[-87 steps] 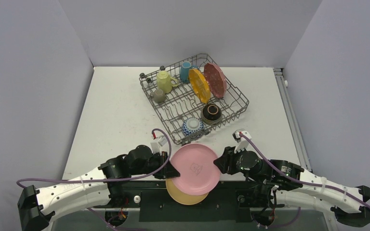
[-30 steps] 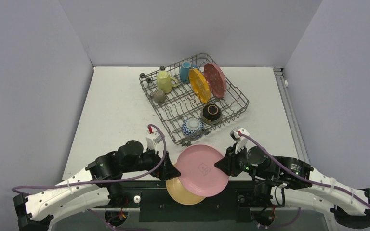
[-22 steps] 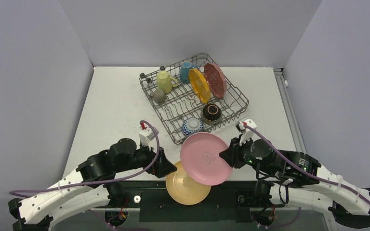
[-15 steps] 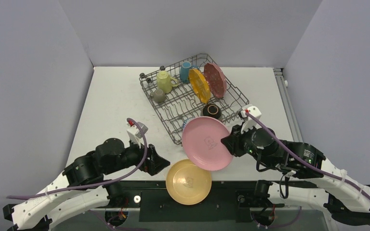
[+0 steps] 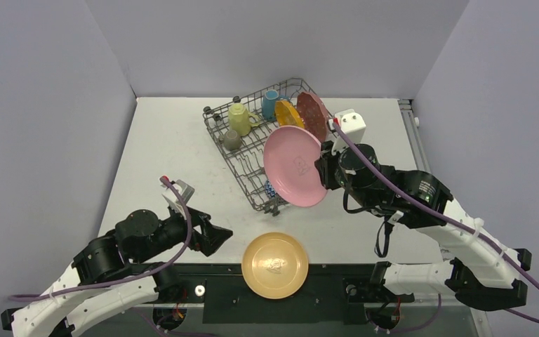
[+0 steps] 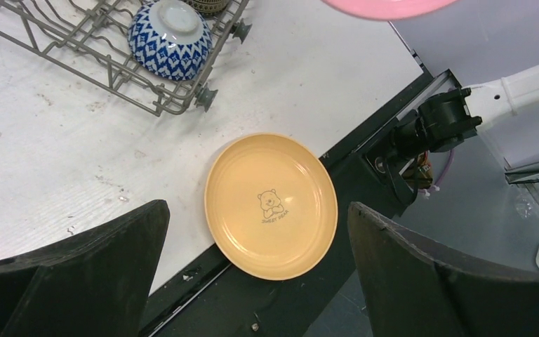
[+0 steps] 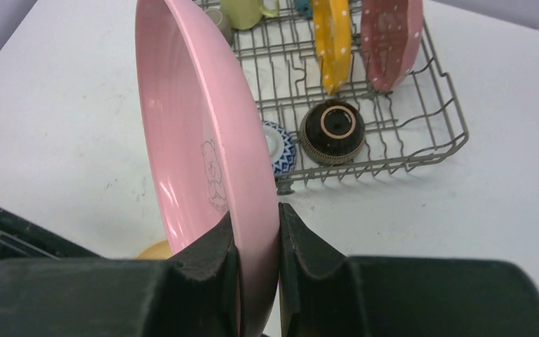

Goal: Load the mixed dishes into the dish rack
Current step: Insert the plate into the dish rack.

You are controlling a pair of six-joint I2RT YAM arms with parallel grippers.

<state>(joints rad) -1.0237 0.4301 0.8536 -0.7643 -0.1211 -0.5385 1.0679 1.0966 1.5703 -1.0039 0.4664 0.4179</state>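
Note:
My right gripper (image 5: 321,172) (image 7: 256,214) is shut on the rim of a pink plate (image 5: 293,165) (image 7: 196,126). It holds the plate tilted in the air above the near part of the grey wire dish rack (image 5: 351,151) (image 7: 456,133). A tan plate (image 5: 275,265) (image 6: 271,205) lies flat at the table's front edge. My left gripper (image 5: 214,235) (image 6: 257,205) hangs open to the left of it with nothing between its fingers. In the top view the pink plate hides the dark-brown bowl (image 7: 332,132).
The rack holds a pale-yellow mug (image 5: 239,118), a light-blue mug (image 5: 271,104), a small olive mug (image 5: 232,140), an orange plate (image 5: 285,112), a pink dotted plate (image 5: 314,112) and a blue-white bowl (image 6: 171,38). The black base rail (image 6: 365,151) runs along the table's front edge.
The right gripper lifted the pink plate off the tan plate, carried it away toward the rack and tilted it partway. The left gripper opened and drew back to the left.

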